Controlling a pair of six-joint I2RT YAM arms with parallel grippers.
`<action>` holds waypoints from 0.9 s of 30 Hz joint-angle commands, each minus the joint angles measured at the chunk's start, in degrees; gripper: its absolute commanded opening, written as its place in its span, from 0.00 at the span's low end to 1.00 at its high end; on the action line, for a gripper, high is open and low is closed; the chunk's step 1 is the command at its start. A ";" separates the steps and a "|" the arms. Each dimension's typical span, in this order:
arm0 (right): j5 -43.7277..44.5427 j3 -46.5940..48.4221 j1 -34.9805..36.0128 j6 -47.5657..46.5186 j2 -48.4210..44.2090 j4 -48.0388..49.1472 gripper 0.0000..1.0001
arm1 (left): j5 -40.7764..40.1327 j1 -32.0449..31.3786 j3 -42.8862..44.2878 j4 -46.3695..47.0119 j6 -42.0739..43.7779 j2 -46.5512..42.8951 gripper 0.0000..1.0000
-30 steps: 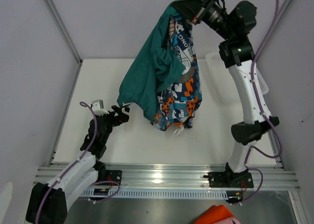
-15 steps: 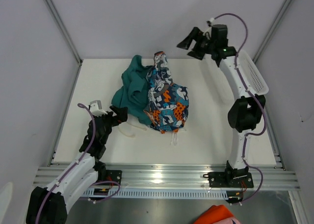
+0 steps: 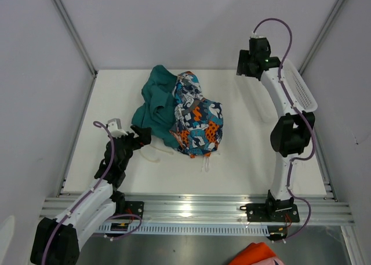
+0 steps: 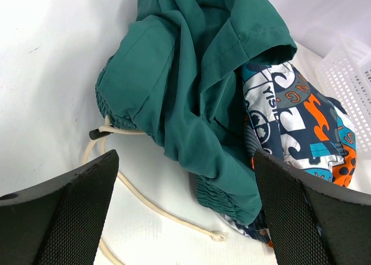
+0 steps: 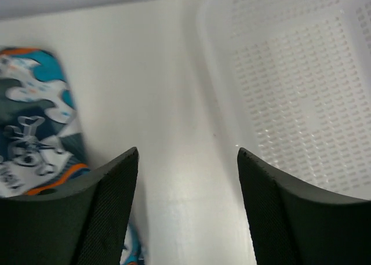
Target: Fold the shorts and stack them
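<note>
Both shorts lie in a crumpled heap at the middle of the table. The teal-green pair [image 3: 152, 105] is on the left, and its pale drawstring [image 4: 145, 201] trails over the table. The printed pair [image 3: 197, 120] overlaps it on the right. My left gripper [image 3: 142, 136] is low, just left of the heap, open and holding nothing; the teal fabric [image 4: 191, 85] and the print [image 4: 295, 126] fill its wrist view. My right gripper [image 3: 248, 65] hangs high at the back right, open and empty. Its fingers [image 5: 110, 207] frame bare table, with the print [image 5: 35, 131] off to the left.
A white mesh basket [image 3: 301, 88] stands along the right edge, under the right arm, and shows in the right wrist view [image 5: 301, 85]. Outside the table, a plain orange cloth [image 3: 255, 256] lies below the front rail. Grey walls close in the back and sides.
The right gripper held both shorts high in the air, then opened and let them drop into a heap. The right arm then drew back to the right. The left arm stayed put.
</note>
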 commanded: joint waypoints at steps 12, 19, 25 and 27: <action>15.17 -4.66 -0.99 -8.75 8.88 1.73 0.63 | 0.71 -0.32 1.32 2.32 0.56 0.83 0.99; 14.37 -2.91 -2.83 -7.34 12.66 3.14 0.32 | 0.80 -0.32 1.32 2.58 0.74 1.35 0.99; 14.80 2.79 -4.94 -6.99 16.01 1.82 0.11 | 0.71 -0.32 1.93 2.67 1.00 1.70 0.99; 15.33 4.03 -5.64 -6.46 17.06 1.73 0.03 | 0.62 -0.32 1.41 2.93 1.00 1.79 0.99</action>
